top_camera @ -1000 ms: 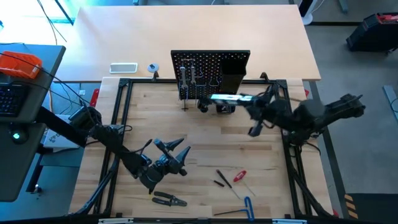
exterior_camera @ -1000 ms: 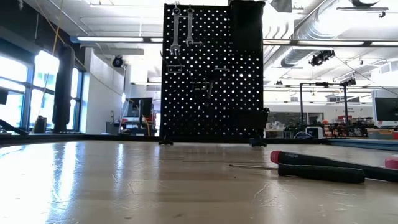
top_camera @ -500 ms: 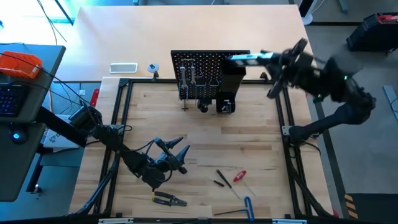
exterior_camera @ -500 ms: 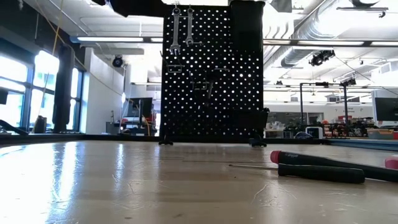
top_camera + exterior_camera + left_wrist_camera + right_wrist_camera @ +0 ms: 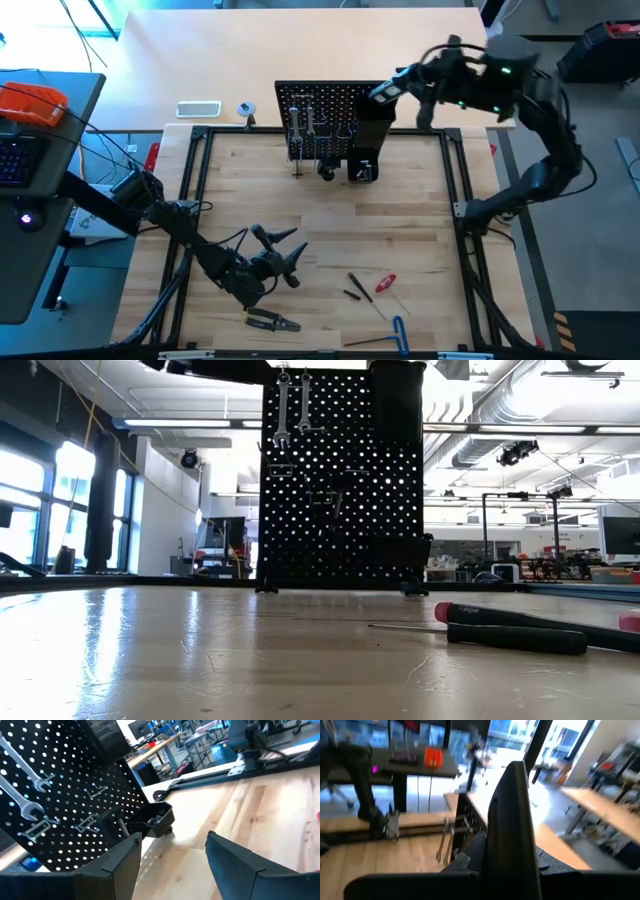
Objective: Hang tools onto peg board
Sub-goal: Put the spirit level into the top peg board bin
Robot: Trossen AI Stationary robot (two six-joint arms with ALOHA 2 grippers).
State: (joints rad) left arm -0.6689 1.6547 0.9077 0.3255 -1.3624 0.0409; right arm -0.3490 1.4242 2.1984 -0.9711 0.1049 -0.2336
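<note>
Board: the black peg board [image 5: 322,108] is stood upright at the far edge of the wooden table [image 5: 420,220], with a black box holder [image 5: 374,118] on its right side.
Hung tools: two silver wrenches [image 5: 293,402] are seen hanging side by side near the board's top left corner in the low view; a black clamp [image 5: 152,818] is seen at the board's foot.
Right gripper [image 5: 383,92]: it is held high above the box holder, closed on a long dark level [image 5: 512,825], which is seen standing on end between its fingers.
Left gripper [image 5: 283,250]: it is held low over the near left part of the table, fingers spread apart, nothing between them.
Loose tools: pliers [image 5: 272,320] are lying at the near edge just beside the left gripper; a red-handled screwdriver [image 5: 384,284], two small dark drivers [image 5: 356,288] and a blue-handled hex key [image 5: 399,331] are lying together to the right.
</note>
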